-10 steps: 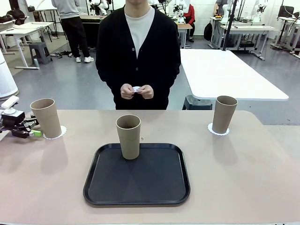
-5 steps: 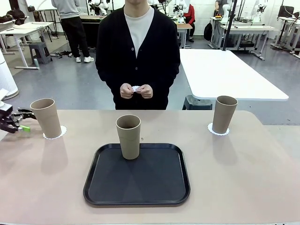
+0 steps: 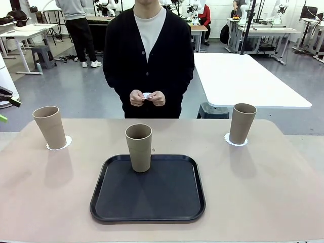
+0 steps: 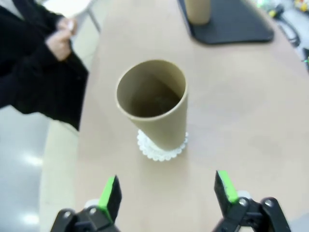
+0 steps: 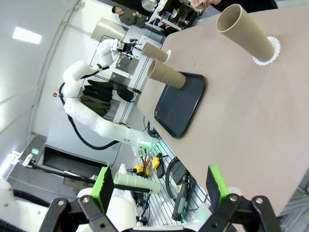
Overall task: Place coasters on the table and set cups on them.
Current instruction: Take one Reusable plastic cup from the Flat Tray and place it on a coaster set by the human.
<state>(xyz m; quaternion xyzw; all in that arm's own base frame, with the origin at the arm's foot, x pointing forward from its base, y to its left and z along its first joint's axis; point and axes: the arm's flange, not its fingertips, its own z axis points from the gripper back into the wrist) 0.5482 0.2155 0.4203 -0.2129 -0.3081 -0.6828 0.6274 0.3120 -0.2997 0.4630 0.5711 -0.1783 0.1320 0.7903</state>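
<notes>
Three tan cups stand upright in the front view: the left cup (image 3: 49, 126) sits on a scalloped white coaster (image 3: 67, 141) near the far left corner of the table (image 3: 283, 192). The right cup (image 3: 242, 123) sits on a second coaster (image 3: 236, 143) near the far right corner. The middle cup (image 3: 138, 148) stands on the black tray (image 3: 152, 200), at the tray's far edge. The tray lies mid-table, toward the near edge. Beyond the far edge, the person's hands (image 3: 148, 98) pinch a small white piece (too small to tell what it is). In the left wrist view, the left gripper (image 4: 166, 191) hangs over the table with its jaws wide apart and empty. It is near the left cup on its coaster but clear of it. In the right wrist view, the right gripper (image 5: 159, 186) also has its jaws spread wide and grips nothing. It is well apart from the right cup on its coaster.
</notes>
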